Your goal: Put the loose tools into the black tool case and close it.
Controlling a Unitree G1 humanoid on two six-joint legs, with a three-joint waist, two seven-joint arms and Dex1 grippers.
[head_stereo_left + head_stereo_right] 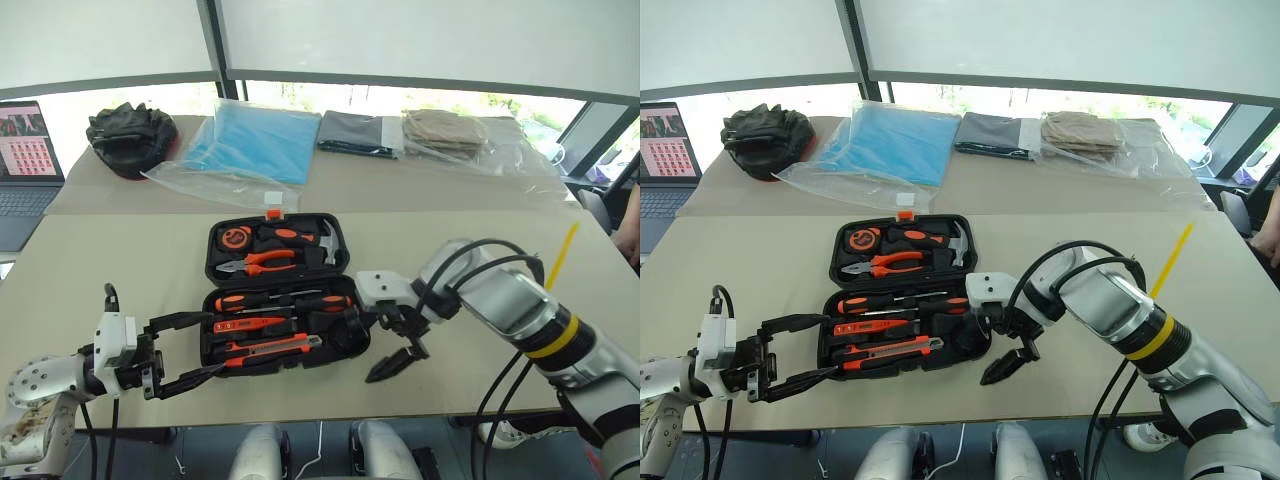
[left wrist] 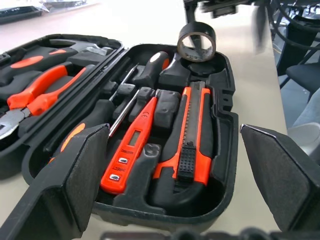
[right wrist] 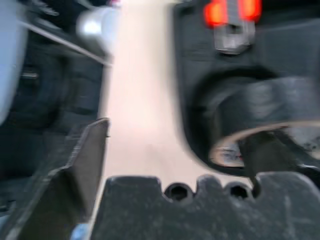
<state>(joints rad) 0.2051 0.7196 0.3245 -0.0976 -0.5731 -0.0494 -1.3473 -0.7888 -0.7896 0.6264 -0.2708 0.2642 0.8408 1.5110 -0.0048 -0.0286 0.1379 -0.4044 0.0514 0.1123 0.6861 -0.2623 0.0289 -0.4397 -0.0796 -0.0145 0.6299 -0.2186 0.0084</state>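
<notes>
The black case [image 1: 277, 292] lies open mid-table [image 1: 120, 260], orange latch [image 1: 273, 213] at its 12 o'clock edge. The near half holds two screwdrivers [image 1: 285, 300], the slim orange pen tool [image 2: 131, 145] and the utility knife [image 2: 190, 135], each in its recess; the dark tape roll [image 2: 197, 42] stands tilted in the round pocket at the case's 3 o'clock end. The far half carries pliers [image 1: 262, 262], a hammer [image 1: 325, 240] and a tape measure [image 1: 234, 238]. The left tool [image 1: 185, 352] sits spread wide at the case's 9 o'clock side, holding nothing. The right tool [image 1: 395, 360] hangs at the 3 o'clock side with one finger inside the roll's ring, fingers apart, empty. Toward 12 o'clock: a black cloth bundle [image 1: 128, 135], a blue bagged sheet [image 1: 250, 145], grey [image 1: 355, 132] and tan folded cloths [image 1: 445, 130]. A laptop [image 1: 28, 165] sits at 10 o'clock. No writing is legible.
</notes>
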